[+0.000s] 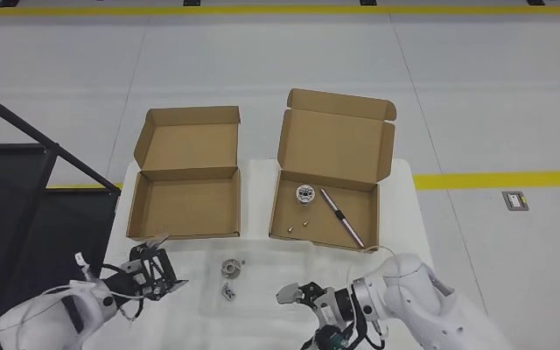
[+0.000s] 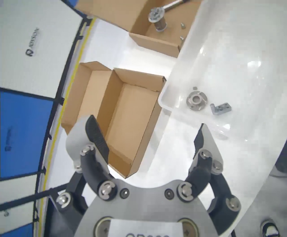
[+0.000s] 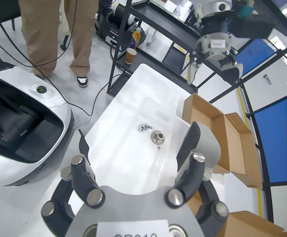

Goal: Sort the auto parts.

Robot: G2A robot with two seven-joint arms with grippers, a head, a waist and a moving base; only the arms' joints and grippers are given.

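Note:
A round metal flange and a small L-shaped bracket lie in a clear plastic tray at the table's front. The right cardboard box holds a round hub, a long rod and two small screws. The left box has nothing in it. My left gripper is open at the front left, beside the tray. My right gripper is open over the tray, right of the bracket.
A black frame stands off the table's left edge. A tiny metal bit lies in the tray by the flange. White table surface shows between the two boxes. In the right wrist view, a person's legs stand on the floor beyond the table.

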